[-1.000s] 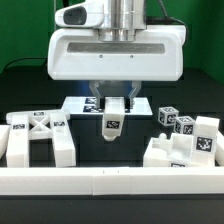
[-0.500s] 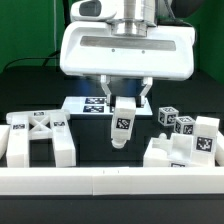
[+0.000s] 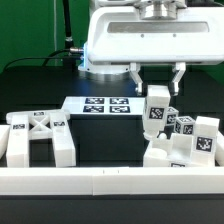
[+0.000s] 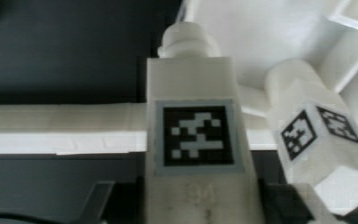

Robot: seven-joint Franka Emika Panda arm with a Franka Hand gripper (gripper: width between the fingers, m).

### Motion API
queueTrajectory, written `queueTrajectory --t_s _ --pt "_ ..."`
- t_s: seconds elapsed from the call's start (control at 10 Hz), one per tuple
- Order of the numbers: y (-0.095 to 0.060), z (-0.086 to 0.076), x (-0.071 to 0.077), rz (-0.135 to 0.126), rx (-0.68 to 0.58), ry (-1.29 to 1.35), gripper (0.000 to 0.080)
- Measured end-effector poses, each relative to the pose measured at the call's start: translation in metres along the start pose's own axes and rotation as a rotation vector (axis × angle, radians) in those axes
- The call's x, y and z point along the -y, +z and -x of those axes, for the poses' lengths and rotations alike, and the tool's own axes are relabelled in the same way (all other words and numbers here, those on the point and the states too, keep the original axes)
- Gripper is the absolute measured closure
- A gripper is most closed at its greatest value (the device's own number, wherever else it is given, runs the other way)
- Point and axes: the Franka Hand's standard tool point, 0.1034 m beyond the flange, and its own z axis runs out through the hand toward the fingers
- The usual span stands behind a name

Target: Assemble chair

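Note:
My gripper [image 3: 157,87] is shut on a white pegged chair leg [image 3: 157,111] with a black-and-white tag, which hangs tilted above the table. In the wrist view the same leg [image 4: 197,110] runs lengthwise between the dark fingers [image 4: 108,198], its peg end pointing away from the jaws. The leg hovers just above a cluster of tagged white chair parts [image 3: 190,142] on the exterior view's right. An X-ribbed panel [image 3: 38,136] lies on the exterior view's left, apart from the gripper.
The marker board [image 3: 100,105] lies flat behind the middle of the table. A long white rail [image 3: 110,181] runs along the front edge. A tagged block [image 4: 318,125] sits close beside the held leg. A black cable [image 3: 66,30] hangs at the back left.
The arm has risen and moved toward the exterior view's right with the leg in its grip, from above the marker board to above the right-hand parts. The jaws stayed shut.

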Motion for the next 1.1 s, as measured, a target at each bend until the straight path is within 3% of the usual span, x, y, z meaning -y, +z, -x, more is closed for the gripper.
queueTrajectory --t_s 0.3,0.6,0.9,1.1 --pt "0.000 0.000 -0.001 -0.003 0.011 0.020 0.0512" --pt "-0.007 -0.024 0.013 -0.033 0.015 0.082 0.0512" --pt "-0.004 -0.020 0.009 -0.021 -0.016 0.076 0.0512" --pt "-0.005 -0.025 0.005 0.007 -0.160 0.067 0.0512"
